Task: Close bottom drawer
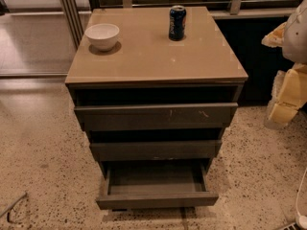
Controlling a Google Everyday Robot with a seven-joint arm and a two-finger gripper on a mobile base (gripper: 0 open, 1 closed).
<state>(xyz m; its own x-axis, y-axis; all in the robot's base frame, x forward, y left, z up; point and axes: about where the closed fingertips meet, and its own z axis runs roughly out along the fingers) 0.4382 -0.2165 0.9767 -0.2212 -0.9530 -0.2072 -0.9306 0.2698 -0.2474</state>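
Note:
The bottom drawer is the lowest and narrowest of the cabinet's three grey-brown drawers. It stands pulled far out toward me, and its shallow box is empty. The middle drawer and the top drawer, which has pale scratch marks, each stand out a little. My gripper hangs at the right edge of the view, to the right of the cabinet and higher than its top, well apart from the bottom drawer. Its pale yellow fingers stand apart, with nothing between them.
On the beige cabinet top stand a white bowl at the back left and a dark blue can at the back middle. Speckled floor surrounds the cabinet. A thin grey piece lies at lower left, and a white object at lower right.

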